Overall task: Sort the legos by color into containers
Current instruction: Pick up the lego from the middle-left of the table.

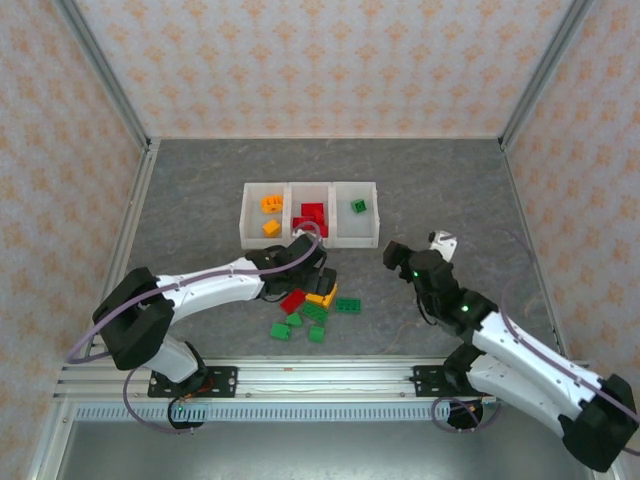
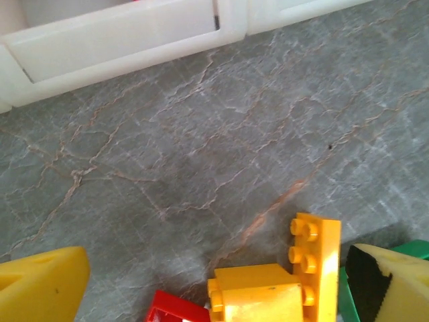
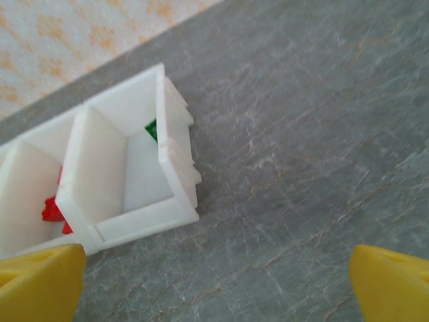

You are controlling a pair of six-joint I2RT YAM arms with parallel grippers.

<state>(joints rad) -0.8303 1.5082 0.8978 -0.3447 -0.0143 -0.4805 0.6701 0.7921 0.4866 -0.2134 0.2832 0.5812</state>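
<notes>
1. Your left gripper point(image 2: 214, 285) has its fingers point(image 2: 40, 285) spread wide and they grip nothing. The yellow pads stand far apart at the two lower corners of the left wrist view.
2. Between those pads an orange brick point(image 2: 258, 295) and an orange plate point(image 2: 315, 265) lie on the table point(image 2: 201, 168). One pad sits just beside the plate's edge, and I cannot tell whether it touches. A corner of a red brick point(image 2: 174, 312) shows beside the orange brick.
3. In the top view the left gripper point(image 1: 315, 262) hangs over the far edge of the loose legos point(image 1: 315, 308), just near of the middle bin's wall.
4. Those loose legos lie in a small cluster on the table, near of the containers point(image 1: 352, 240). You can see one red piece, orange pieces and several green ones.
5. Your right gripper point(image 3: 214, 282) also has its fingers point(image 3: 392, 282) wide apart, with bare table between them and nothing held.
6. In the top view the right gripper point(image 1: 418, 250) sits just right of the right bin's near corner, apart from the cluster.
7. The containers stand in a row at mid-table. The left bin holds two orange pieces point(image 1: 271, 215), the middle bin holds red pieces point(image 1: 311, 215), and the right bin holds one green piece point(image 1: 358, 206).
8. The right wrist view shows the containers point(image 3: 134, 225) from their right end, with the green piece point(image 3: 152, 129) in the end bin.
</notes>
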